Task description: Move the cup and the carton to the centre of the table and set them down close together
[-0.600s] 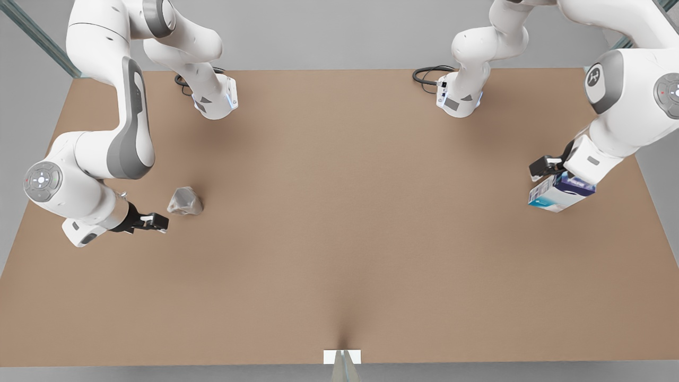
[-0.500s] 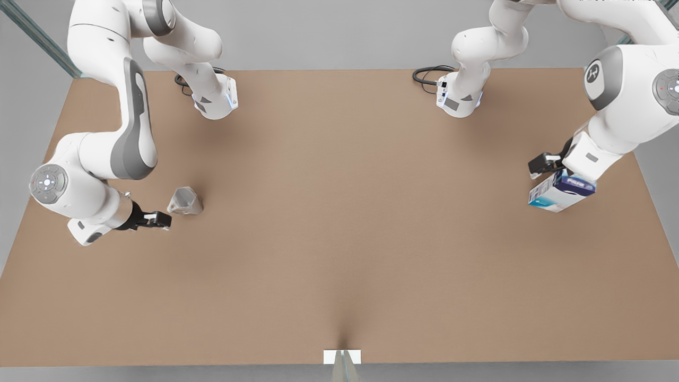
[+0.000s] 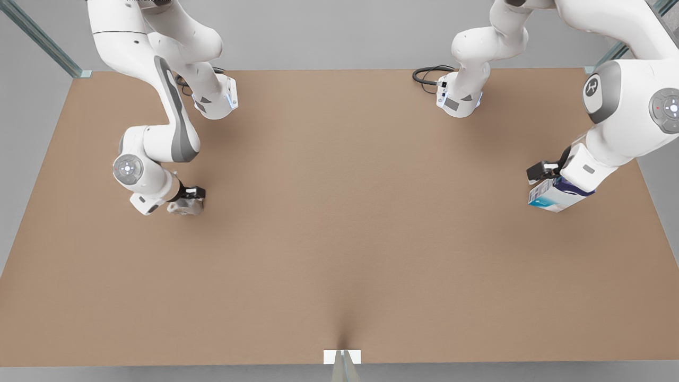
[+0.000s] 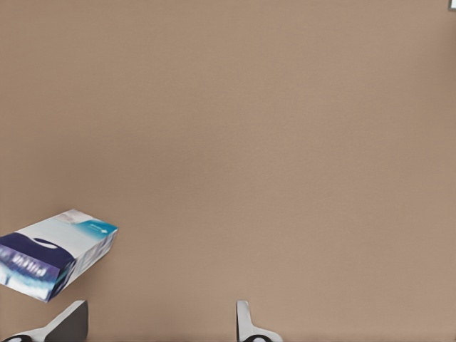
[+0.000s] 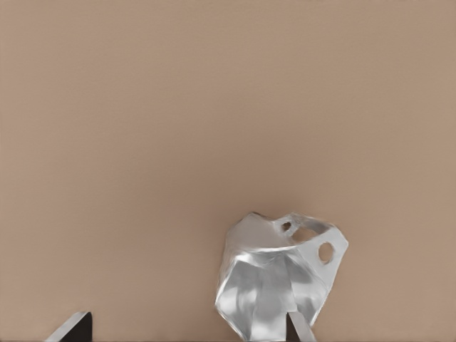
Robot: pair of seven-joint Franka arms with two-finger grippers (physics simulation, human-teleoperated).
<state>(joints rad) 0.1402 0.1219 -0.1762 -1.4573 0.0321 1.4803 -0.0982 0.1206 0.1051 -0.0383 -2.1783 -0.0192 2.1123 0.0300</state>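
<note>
The pale faceted cup point(image 3: 185, 208) sits on the brown table point(image 3: 339, 223) at the front view's left. My right gripper point(image 3: 192, 193) hangs right over it, open. In the right wrist view the cup point(image 5: 274, 278) lies against one fingertip point(image 5: 299, 326), partly inside the gap of the gripper point(image 5: 185, 329). The white and blue carton point(image 3: 551, 195) lies at the front view's right. My left gripper point(image 3: 541, 171) hovers at its far edge, open. In the left wrist view the carton point(image 4: 53, 253) is beside one fingertip point(image 4: 70, 319), outside the gap of the gripper point(image 4: 157, 326).
Two white arm bases point(image 3: 215, 101) point(image 3: 459, 98) stand at the table's far edge, with black cables beside them. A small white marker point(image 3: 342, 356) sits at the near edge. The table's middle is bare brown surface.
The arm at the front view's left has swung inward, carrying my right gripper from the cup's near left to over the cup. The other arm has shifted only slightly at the carton.
</note>
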